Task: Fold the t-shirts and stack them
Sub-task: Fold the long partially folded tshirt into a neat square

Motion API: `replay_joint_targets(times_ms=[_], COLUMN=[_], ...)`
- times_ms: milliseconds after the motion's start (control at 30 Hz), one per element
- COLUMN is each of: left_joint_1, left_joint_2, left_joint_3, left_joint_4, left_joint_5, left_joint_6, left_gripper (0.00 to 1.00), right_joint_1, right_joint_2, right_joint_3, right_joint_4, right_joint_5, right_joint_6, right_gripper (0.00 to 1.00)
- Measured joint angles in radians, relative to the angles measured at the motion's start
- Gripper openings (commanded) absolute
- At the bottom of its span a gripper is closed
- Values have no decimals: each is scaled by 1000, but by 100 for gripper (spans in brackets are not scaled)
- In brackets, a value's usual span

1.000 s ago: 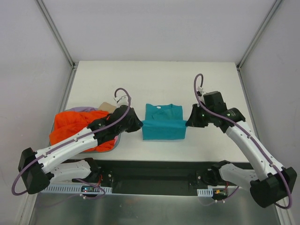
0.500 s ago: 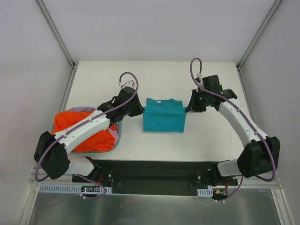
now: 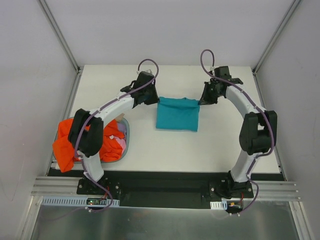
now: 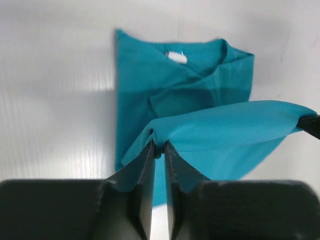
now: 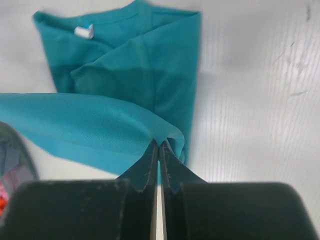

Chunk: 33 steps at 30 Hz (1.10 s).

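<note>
1. While the left gripper (image 4: 158,147) and right gripper (image 5: 158,145) each pinched a corner of the teal shirt (image 3: 176,116), its lifted edge hung stretched between their fingers. The step called for keeping that edge taut and level, then laying it squarely on the flat half just beyond the fingertips.
2. A second earlier, both grippers held that edge nearer the robot. They had since carried it forward across the shirt.

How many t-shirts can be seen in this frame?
3. The teal t-shirt is mid-table; the orange t-shirt and the lavender-pink t-shirt are heaped in the grey bin at left, where more could be hidden.
</note>
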Motion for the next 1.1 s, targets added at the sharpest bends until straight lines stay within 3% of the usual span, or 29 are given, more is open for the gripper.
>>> replay_joint_targets(times_ms=[33, 67, 100, 200, 233, 367, 533, 733, 900, 1100], left_joint_1=[9, 18, 27, 54, 66, 92, 90, 49, 23, 11], left_joint_2=[46, 93, 140, 257, 292, 315, 254, 132, 121, 185], left_joint_3=[42, 81, 120, 217, 244, 261, 248, 146, 50, -40], left_joint_4=[2, 6, 5, 6, 1, -18, -16, 41, 117, 227], left_joint_5=[15, 27, 42, 82, 103, 153, 202, 282, 352, 428], left_joint_6=[10, 20, 26, 35, 37, 44, 46, 24, -23, -88], left_gripper=[30, 40, 55, 72, 98, 99, 99, 99, 99, 99], right_joint_1=[-3, -5, -8, -14, -15, -20, -20, -2, 37, 48], right_joint_2=[40, 75, 118, 246, 288, 328, 186, -24, -11, 83], right_joint_3=[26, 47, 79, 187, 232, 290, 158, -80, -172, -225], right_joint_4=[5, 8, 7, 14, 4, -7, 10, 124, 236, 321], right_joint_5=[12, 26, 42, 89, 99, 109, 64, -131, -266, -315], right_joint_6=[2, 3, 8, 3, -1, -16, -19, 47, 123, 185], right_gripper=[36, 52, 60, 73, 79, 99, 100, 97, 97, 97])
